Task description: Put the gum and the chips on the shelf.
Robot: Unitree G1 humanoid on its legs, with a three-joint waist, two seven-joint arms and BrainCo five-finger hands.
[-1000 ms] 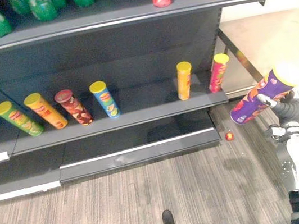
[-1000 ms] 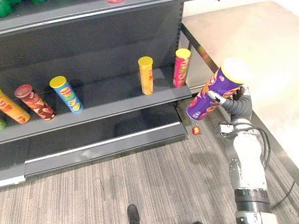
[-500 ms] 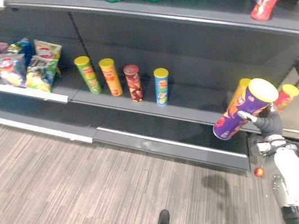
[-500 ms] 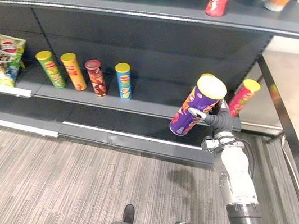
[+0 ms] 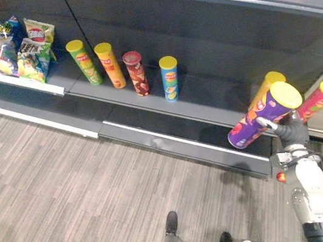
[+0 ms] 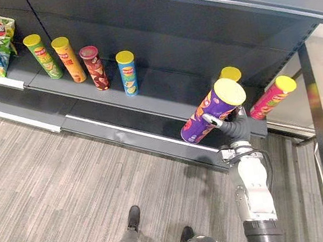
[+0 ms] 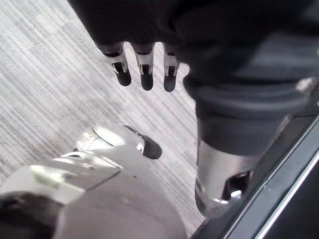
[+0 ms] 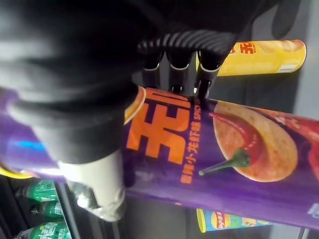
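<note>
**Robot holds a purple chips can at a slant in front of a low store shelf**

The right hand (image 5: 290,131) is wrapped around a purple chips can (image 5: 258,119). Its fingers (image 8: 205,74) curl over one side of the tube and the thumb presses the other. The can is tilted, with its yellow lid higher than the fingers and its base lower, hanging out over the front edge of the shelf (image 5: 208,104). It does not rest on the board yet.

Just past the fingertips a yellow can (image 5: 271,79) stands on the shelf, and a pink can (image 5: 318,99) stands a little further beyond it. Out past the base of the held can lies a bare stretch of board, then a blue can (image 5: 169,78).

The left hand (image 7: 146,74) hangs low over the floor, its fingers loose and holding nothing.

A small red thing (image 5: 280,177) lies on the floor beside the right arm. Whether it is the gum cannot be told.

To place the can well, the wrist likely needs to turn until the tube is upright. The base should go down first on the bare stretch, clear of the yellow can. The fingers should let go only once the can stands flat.
</note>
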